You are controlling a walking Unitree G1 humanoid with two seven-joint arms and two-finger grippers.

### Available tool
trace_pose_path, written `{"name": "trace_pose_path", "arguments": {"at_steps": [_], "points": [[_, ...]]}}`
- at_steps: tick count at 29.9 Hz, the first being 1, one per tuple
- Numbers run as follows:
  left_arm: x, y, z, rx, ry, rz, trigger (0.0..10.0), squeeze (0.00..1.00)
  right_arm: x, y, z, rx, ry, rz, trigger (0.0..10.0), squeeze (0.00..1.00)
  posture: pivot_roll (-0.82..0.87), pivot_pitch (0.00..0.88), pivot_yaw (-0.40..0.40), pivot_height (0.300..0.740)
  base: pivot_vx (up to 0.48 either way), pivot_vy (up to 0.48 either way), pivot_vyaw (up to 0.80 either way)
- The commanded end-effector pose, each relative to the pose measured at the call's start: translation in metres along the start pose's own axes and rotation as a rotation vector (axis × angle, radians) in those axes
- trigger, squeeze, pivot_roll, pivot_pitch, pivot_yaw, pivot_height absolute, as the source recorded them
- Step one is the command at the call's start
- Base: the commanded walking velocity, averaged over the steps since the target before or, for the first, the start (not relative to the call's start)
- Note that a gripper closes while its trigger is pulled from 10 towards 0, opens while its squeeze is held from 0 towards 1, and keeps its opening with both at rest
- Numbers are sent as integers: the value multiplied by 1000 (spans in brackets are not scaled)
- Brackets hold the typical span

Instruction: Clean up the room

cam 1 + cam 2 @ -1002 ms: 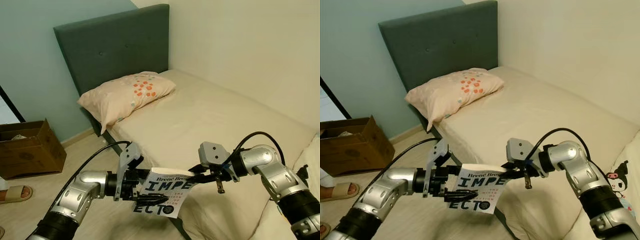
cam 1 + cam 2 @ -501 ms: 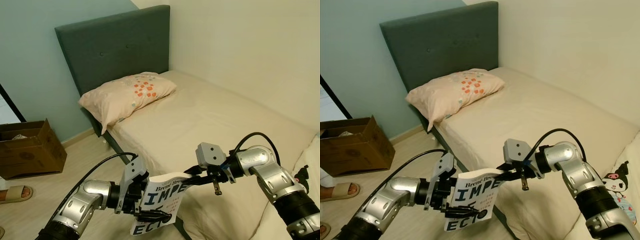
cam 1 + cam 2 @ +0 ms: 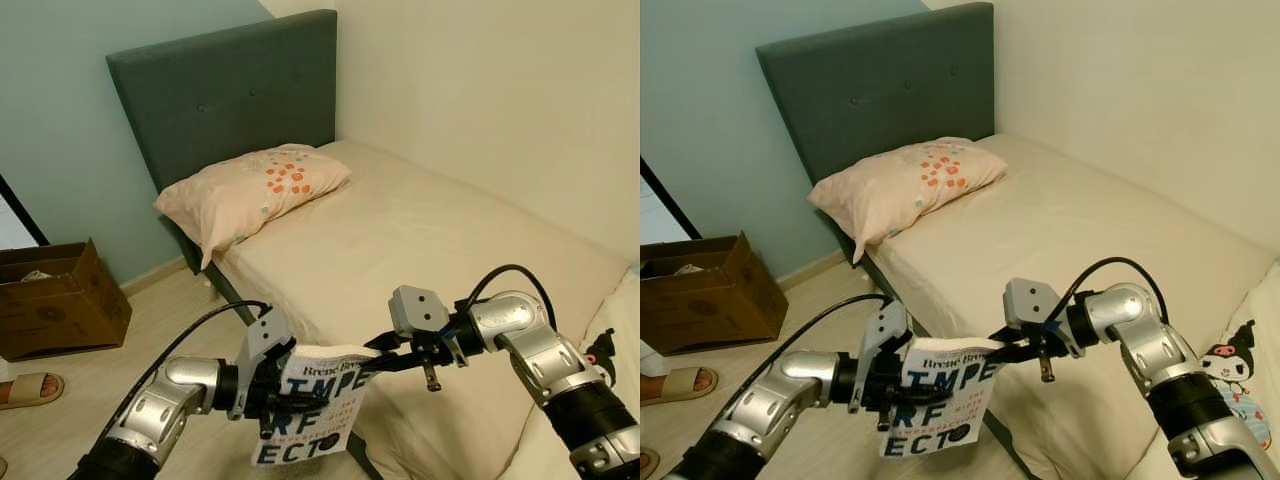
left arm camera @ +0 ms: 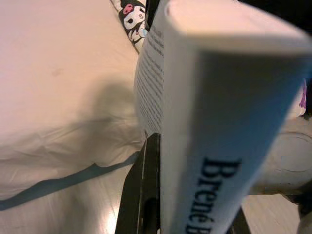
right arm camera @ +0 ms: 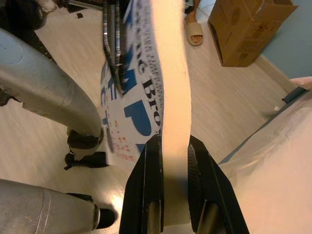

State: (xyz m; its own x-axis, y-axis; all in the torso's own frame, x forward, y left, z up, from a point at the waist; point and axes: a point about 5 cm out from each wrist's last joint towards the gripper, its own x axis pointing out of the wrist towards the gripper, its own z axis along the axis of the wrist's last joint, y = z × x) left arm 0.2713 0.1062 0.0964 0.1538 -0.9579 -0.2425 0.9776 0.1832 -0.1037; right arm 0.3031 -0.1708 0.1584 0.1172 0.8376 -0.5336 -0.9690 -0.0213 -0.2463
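Between our grippers, left (image 3: 285, 405) and right (image 3: 372, 352) both clamped, the book (image 3: 310, 408) has swung upright, probably mid-handover.

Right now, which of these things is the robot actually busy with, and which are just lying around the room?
Busy with:
- book, gripped by both arms
- left gripper, shut on the book
- right gripper, shut on its top edge

Just lying about:
- pillow
- bed
- cardboard box
- slipper

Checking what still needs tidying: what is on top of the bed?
On the bed lie a floral pillow by the headboard and cartoon-print bedding at its near corner, partly cut off.
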Motion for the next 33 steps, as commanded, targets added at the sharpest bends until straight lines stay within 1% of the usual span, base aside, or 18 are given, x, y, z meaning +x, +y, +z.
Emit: {"name": "trace_pose_path", "arguments": {"at_steps": [1, 8, 9, 10, 12, 14, 19, 20, 21, 22, 23, 24, 25, 26, 28, 29, 31, 33], "points": [[4, -2, -4, -12, 0, -12, 0, 0, -3, -6, 12, -45, -49, -40, 10000, 0, -70, 59, 48, 740, 0, 0, 0], [2, 2, -1, -21, -30, 25, 0, 0, -1, -6, 11, -41, -44, -54, 10000, 0, -70, 61, 50, 740, 0, 0, 0], [1, 4, 1, -28, -57, 46, 0, 0, 0, -7, 10, -30, -44, -80, 10000, 51, -70, 60, 51, 740, 0, 0, 0], [0, 5, 2, -33, -80, 71, 0, 0, 1, -8, 8, -17, -47, -106, 10000, 1000, -69, 60, 51, 740, 0, 0, 0], [-2, 7, 4, -39, -101, 94, 0, 0, 3, -8, 5, 35, -59, -129, 10000, 1000, -67, 58, 50, 740, 0, 0, 0], [-3, 8, 4, -38, -100, 97, 0, 0, 4, -7, 4, 45, -56, -129, 10000, 1000, -67, 58, 50, 740, 0, 0, 0], [-6, 9, 4, -41, -104, 111, 0, 0, 1, -15, -1, -8, 5, -238, 10000, 1000, -65, 59, 48, 740, 0, 0, 0], [-9, 9, 3, -46, -107, 121, 0, 0, -7, -26, -7, -5, 52, -356, 10000, 0, -64, 61, 48, 740, 0, 0, 0], [-9, 9, 3, -46, -107, 121, 0, 0, -7, -26, -7, -5, 52, -356, 10000, 0, -64, 61, 48, 740, 0, 0, 0], [-11, 10, 3, -50, -110, 133, 0, 0, -18, -37, -14, 16, 94, -491, 10000, 0, -64, 62, 46, 740, 0, 0, 0], [-18, 11, 1, -57, -115, 158, 0, 0, -49, -61, -29, 80, 177, -868, 10000, 0, -64, 62, 46, 740, 0, 0, 0], [-19, 11, 0, -58, -115, 164, 0, 0, -61, -66, -33, 115, 191, -991, 10000, 0, -64, 62, 46, 740, 0, 0, 0], [-19, 11, 0, -58, -115, 164, 0, 0, -61, -66, -33, 115, 191, -991, 10000, 0, -64, 62, 46, 740, 0, 0, 0], [-21, 11, -1, -60, -113, 162, 0, 0, -72, -69, -38, 164, 192, -1091, 10000, 0, -61, 65, 46, 740, 0, 0, 0], [-22, 10, -1, -61, -111, 159, 0, 0, -85, -70, -43, 209, 190, -1209, 10000, 0, -58, 66, 42, 740, 0, 0, 0], [-23, 10, -2, -61, -110, 185, 0, 0, -90, -69, -44, 263, 143, -1265, 10000, 0, -58, 66, 41, 740, 0, 0, 0], [-25, 11, -3, -61, -109, 205, 0, 0, -91, -68, -45, 298, 108, -1296, 10000, 0, -61, 68, 42, 740, 0, 0, 0], [-33, 20, -5, -91, -136, 347, 0, 0, -83, -64, -46, 408, -3, -1307, 10000, 0, -68, 69, 48, 740, 0, 0, 0]]}}
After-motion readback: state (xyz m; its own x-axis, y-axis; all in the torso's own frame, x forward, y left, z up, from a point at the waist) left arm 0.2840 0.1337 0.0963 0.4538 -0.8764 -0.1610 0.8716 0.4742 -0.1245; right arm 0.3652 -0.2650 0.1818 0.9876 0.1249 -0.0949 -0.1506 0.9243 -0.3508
